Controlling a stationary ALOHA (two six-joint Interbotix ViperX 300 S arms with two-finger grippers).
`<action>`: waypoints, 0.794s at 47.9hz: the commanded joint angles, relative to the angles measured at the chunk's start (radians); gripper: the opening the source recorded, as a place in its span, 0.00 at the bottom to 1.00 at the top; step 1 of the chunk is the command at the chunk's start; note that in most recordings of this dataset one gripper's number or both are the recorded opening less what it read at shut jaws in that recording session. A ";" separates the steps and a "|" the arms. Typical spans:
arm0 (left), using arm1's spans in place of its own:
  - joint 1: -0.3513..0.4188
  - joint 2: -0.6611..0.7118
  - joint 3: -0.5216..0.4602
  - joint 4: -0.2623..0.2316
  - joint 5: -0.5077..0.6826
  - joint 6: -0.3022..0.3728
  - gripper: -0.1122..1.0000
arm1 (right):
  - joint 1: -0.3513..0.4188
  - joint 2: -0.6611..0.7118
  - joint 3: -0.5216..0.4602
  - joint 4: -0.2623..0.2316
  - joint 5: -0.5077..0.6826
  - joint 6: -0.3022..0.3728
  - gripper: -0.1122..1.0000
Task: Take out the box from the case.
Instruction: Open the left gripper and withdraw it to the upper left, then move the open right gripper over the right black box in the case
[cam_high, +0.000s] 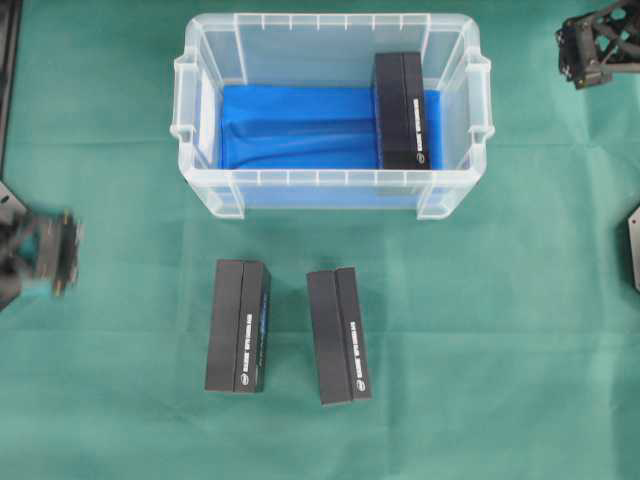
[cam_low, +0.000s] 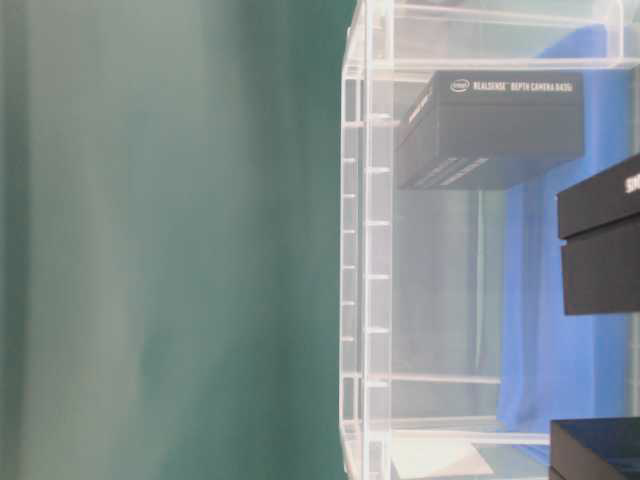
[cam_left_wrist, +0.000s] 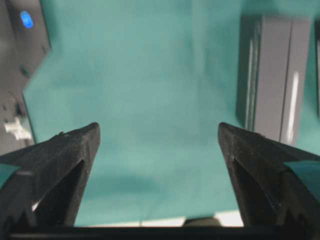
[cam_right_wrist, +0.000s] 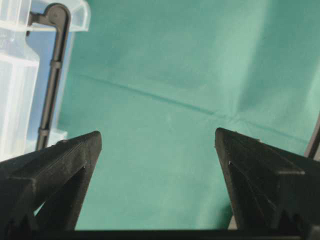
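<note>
**One box in the case, two on the table, both grippers wide open and empty**

At the left edge of the green-covered table (cam_high: 120, 400), the left gripper (cam_high: 55, 255) shows as a dark blur in the overhead view. Its wrist camera shows its jaws spread wide with only green cloth between them; it holds nothing, and a box lies off to the upper right of that view.

Toward the front of the table, left of the middle, two black boxes lie side by side but apart: the left box (cam_high: 238, 326) sits almost straight, and the second box (cam_high: 338, 335), just to its right, is slightly turned.

Behind them, at the middle of the table's far edge, stands the case (cam_high: 200, 110), a clear plastic bin with a blue cloth (cam_high: 290, 125) on its bottom. The box in the case (cam_high: 402, 110) rests at the right end, close to the right wall, on the cloth. The table-level view shows printed lettering on it through the clear wall.

At the far right corner, the right gripper (cam_high: 585, 50) hovers over the table outside the case. Its wrist camera shows its jaws equally wide apart, with nothing between them and a corner of the case at the left.
</note>
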 joint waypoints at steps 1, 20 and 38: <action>0.097 -0.025 0.000 0.003 -0.005 0.080 0.96 | 0.000 -0.008 -0.028 0.005 -0.002 0.002 0.92; 0.532 -0.015 0.014 0.005 -0.104 0.512 0.96 | 0.002 -0.006 -0.028 0.006 -0.002 0.008 0.92; 0.669 -0.003 0.057 0.003 -0.172 0.635 0.96 | 0.000 -0.006 -0.028 0.005 0.000 0.021 0.92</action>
